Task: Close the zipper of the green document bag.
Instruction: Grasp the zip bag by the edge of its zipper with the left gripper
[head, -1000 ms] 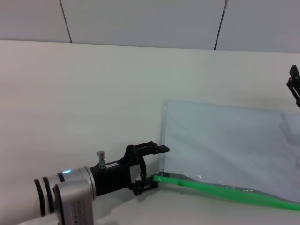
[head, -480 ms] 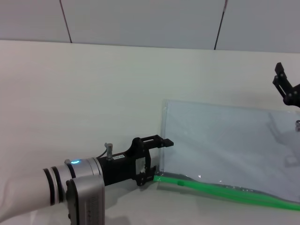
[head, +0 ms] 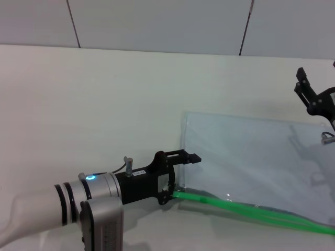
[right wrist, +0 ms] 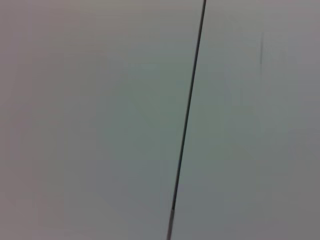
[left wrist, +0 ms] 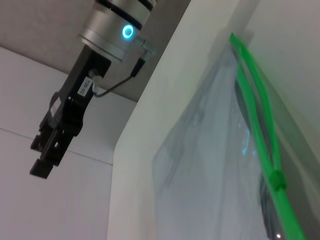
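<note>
Head view: the green document bag (head: 256, 167) lies flat on the white table (head: 94, 104), over on the right side, its bright green zipper (head: 246, 212) running along the long edge nearest the robot. The left gripper (head: 180, 175) reaches in low from the left and sits right at the bag's near left corner. Its upper finger pokes out over the corner of the plastic while the lower one meets the end of the green strip, so the jaws stand apart with the corner between them; whether they are actually pinching it cannot be told. A teal light glows on the left wrist.

The right gripper (head: 314, 97) hangs above the table at the far right, just beyond the bag's far edge, fingers spread and holding nothing.

Left wrist view: the zipper (left wrist: 260, 130) shows as two green tracks, with the small slider tab (left wrist: 276, 179) on them. The right gripper (left wrist: 50, 145) appears farther off.

Right wrist view: only a grey wall panel (right wrist: 100, 120) with a dark seam (right wrist: 187, 130).
</note>
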You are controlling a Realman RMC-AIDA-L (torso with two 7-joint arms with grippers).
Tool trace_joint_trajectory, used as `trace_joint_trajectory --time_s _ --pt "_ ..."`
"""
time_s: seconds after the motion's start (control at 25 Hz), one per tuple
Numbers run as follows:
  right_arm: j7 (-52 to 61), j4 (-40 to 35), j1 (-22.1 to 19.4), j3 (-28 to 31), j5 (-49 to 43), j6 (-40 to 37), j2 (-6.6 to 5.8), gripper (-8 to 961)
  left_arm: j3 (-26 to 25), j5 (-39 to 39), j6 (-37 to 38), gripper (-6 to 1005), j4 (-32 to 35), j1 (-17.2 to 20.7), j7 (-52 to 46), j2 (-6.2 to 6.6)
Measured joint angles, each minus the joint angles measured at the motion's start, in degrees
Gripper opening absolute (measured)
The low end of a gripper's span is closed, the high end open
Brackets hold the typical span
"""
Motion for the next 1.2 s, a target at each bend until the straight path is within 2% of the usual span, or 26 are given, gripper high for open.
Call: trace_joint_trajectory --time_s 0.48,0.56,0.8,1.0,1.2 --pt "-0.3 1.3 0.2 -0.9 -0.1 0.0 -0.05 798 -0.5 -0.7 -0.2 571 -0.2 -0.5 2.6 0.01" --pt "-0.4 1.3 0.2 -1.1 -0.1 0.0 -0.06 798 -0.5 -1.1 -0.7 375 -0.2 -0.5 2.7 -0.01" --pt "-0.4 1.5 0.6 -1.6 -0.1 -0.1 -0.09 798 -0.5 -2.5 -1.5 148 0.0 -0.3 2.8 -0.10" --pt "-0.4 1.5 0.7 -2.1 -0.1 0.0 -0.09 798 -0.5 -2.6 -1.5 51 0.0 -0.3 2.8 -0.13" --pt "-0.4 1.4 0.8 -2.2 -0.1 0.0 -0.09 798 -0.2 -3.0 -1.6 52 0.0 -0.3 2.8 -0.14"
